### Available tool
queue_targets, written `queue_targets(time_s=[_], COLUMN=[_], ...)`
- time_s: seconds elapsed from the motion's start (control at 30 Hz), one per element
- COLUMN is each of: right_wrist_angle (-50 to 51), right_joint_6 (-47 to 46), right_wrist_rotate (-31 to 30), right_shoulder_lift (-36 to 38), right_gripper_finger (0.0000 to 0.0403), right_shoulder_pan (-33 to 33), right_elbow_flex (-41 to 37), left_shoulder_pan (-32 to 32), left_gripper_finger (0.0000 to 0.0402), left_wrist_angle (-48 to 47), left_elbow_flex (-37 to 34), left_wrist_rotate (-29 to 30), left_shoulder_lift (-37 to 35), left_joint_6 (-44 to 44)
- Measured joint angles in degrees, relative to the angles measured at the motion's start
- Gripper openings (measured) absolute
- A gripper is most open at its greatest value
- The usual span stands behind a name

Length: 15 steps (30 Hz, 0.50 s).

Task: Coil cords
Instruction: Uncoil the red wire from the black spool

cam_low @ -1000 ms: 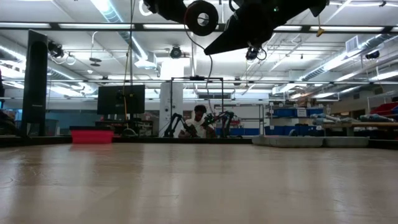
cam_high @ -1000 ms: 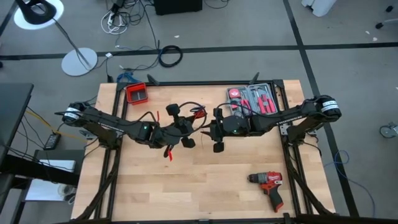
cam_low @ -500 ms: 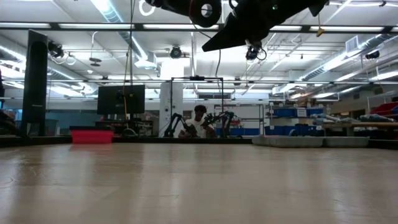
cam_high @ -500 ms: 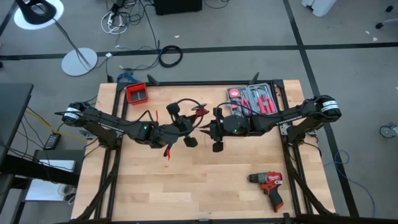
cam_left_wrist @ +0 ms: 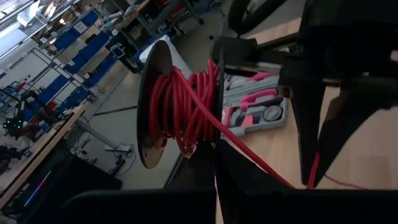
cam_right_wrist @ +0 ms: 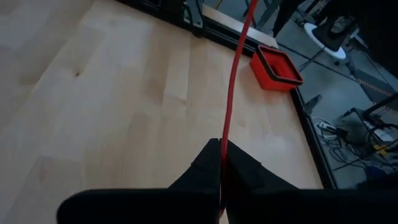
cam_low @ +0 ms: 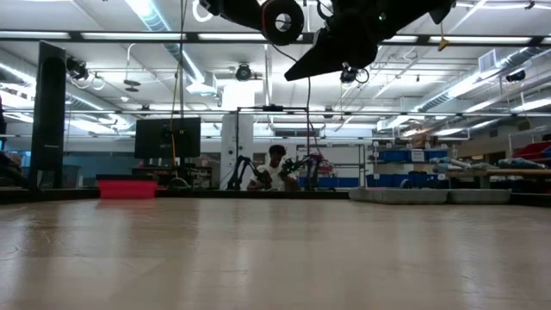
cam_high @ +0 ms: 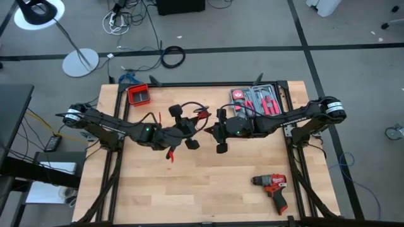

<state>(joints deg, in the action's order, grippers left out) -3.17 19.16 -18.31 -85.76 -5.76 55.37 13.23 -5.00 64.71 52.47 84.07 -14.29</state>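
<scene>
A black spool (cam_left_wrist: 180,106) wound with the red cord is held high over the table's middle, in front of my left gripper (cam_high: 187,128), which is shut on it. In the low view the spool (cam_low: 280,19) shows as a round disc at the top. From the spool a free run of red cord (cam_left_wrist: 261,168) leads to my right gripper (cam_high: 209,130), which faces the left one and is shut on the cord. A thin black wire (cam_high: 189,104) loops behind the left gripper, and a small red clip (cam_high: 169,154) dangles below the left arm. My left gripper meets the spool at the lower rim of its nearer flange (cam_left_wrist: 214,146). The fingers themselves hide the place of contact. The spool is lifted clear of the table, its axle roughly level. My right gripper pinches the red cord (cam_right_wrist: 222,146) between its two fingers (cam_right_wrist: 205,165). The fingers slant down toward the table's left, and the cord runs on straight ahead of them. From the fingers it runs in a slack, slight bow toward the spool (cam_right_wrist: 239,56), clear of the table.
A red bin (cam_high: 138,94) stands at the table's far left and an open tool case (cam_high: 259,101) at the far right. A red drill (cam_high: 273,186) lies near the right front. The bare wood (cam_high: 208,189) in front of both grippers is free.
My right gripper has shut and taken hold of the red cord, staying in place in front of the spool.
</scene>
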Motion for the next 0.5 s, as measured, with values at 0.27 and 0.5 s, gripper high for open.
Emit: queue_targets(time_s=[0.27,0.5], right_wrist_angle=[1.7,4.4], right_joint_6=[0.6,1.5], right_wrist_rotate=[-0.3,-4.1], right_shoulder_lift=[3.4,10.6], right_gripper_finger=[0.0001,0.0001], right_shoulder_pan=[-0.4,-1.4], right_elbow_flex=[-0.1,0.0], left_shoulder_pan=[0.0,0.0], left_gripper_finger=[0.0,0.0], left_wrist_angle=[-9.0,-14.0], left_elbow_flex=[0.0,0.0], left_wrist_rotate=[-0.7,-1.6], left_shoulder_lift=[0.0,0.0], left_joint_6=[5.8,10.4])
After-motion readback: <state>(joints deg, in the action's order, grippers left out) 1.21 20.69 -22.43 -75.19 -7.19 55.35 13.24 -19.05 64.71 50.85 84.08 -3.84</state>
